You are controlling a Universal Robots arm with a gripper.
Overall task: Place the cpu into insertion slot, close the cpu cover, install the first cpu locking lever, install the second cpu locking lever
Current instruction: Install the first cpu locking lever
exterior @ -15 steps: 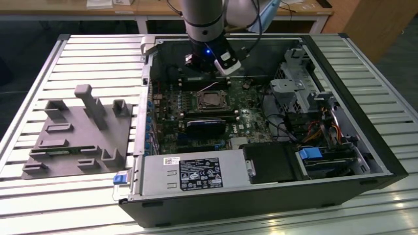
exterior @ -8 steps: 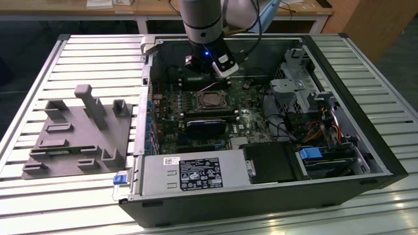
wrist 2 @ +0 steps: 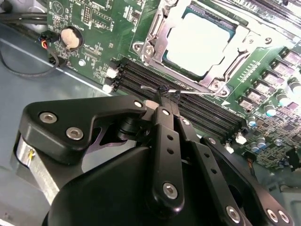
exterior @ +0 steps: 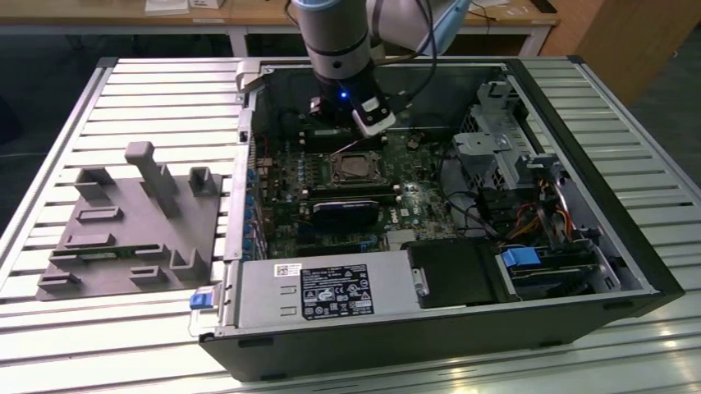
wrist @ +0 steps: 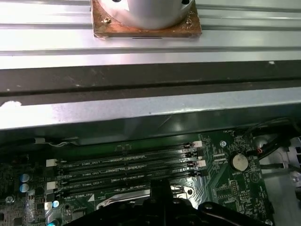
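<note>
Meeting at their tips, the fingers of the gripper [wrist 2: 167, 94] seem to be clamped on the thin wire locking lever [wrist 2: 202, 92]. I judge it is held so in order to bring it down beside the socket. Just behind the lever run the long black memory slots [wrist 2: 136, 74]. Beyond them the cpu [wrist 2: 197, 40] lies in the insertion slot [exterior: 328, 168], with the cpu cover [wrist 2: 157, 47] folded flat around its bright top, so those two steps look done.

The second wrist view gives this grip and the seated chip. The first wrist view gives instead a coin battery [wrist: 240, 161] and the grey case wall [wrist: 141, 113] behind the board. The exterior view gives the whole layout. There the arm [exterior: 334, 33] stands upright inside the open computer case [exterior: 646, 271], with the socket at 6 o'clock from the gripper. A grey fixture [exterior: 121, 222] lies on the slatted table [exterior: 66, 123] at 9 o'clock, well apart.
</note>
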